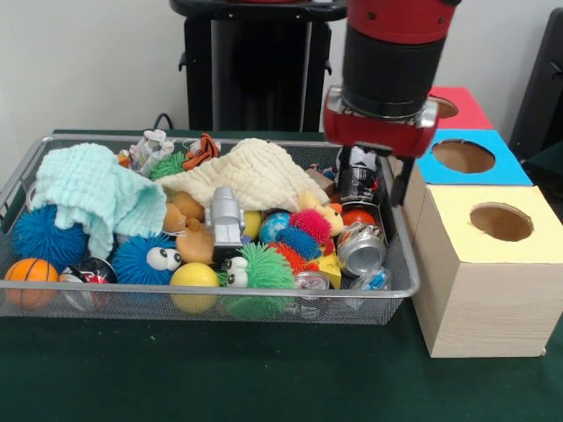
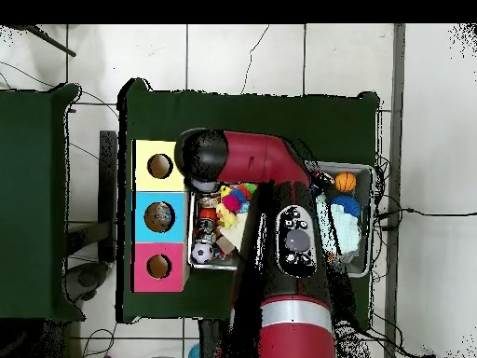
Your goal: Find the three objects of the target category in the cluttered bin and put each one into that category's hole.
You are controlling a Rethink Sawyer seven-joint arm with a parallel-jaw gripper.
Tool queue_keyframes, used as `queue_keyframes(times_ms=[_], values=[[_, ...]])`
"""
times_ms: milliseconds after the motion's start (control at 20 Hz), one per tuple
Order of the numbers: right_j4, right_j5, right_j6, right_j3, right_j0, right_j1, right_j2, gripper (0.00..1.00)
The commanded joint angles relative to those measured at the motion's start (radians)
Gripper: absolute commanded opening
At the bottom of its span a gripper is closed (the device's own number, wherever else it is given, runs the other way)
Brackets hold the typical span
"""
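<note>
The claw hovers over the wire-mesh bin at its crowded corner beside the wooden boxes, open above a black can.

You see a silver wire-mesh metal bin beneath the gripper, which is open above a glossy dark metal can. Just below lies a shiny crushed aluminium can. Beside them, waffle-textured cream cloth, a rubbery spiky green ball, and matt pale wooden boxes.
</note>
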Motion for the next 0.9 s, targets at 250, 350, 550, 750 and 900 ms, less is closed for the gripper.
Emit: queue_keyframes(times_ms=[250, 350, 550, 750, 900], values=[[0.057, -0.256, 0.356, 0.105, 0.084, 0.107, -0.062, 1.00], [0.056, -0.266, 0.333, 0.073, 0.070, 0.139, -0.066, 1.00], [0.054, -0.248, 0.304, 0.057, 0.059, 0.143, -0.080, 1.00], [0.058, -0.222, 0.269, 0.033, 0.039, 0.149, -0.080, 1.00], [0.059, -0.198, 0.257, 0.022, 0.035, 0.147, -0.083, 1.00]])
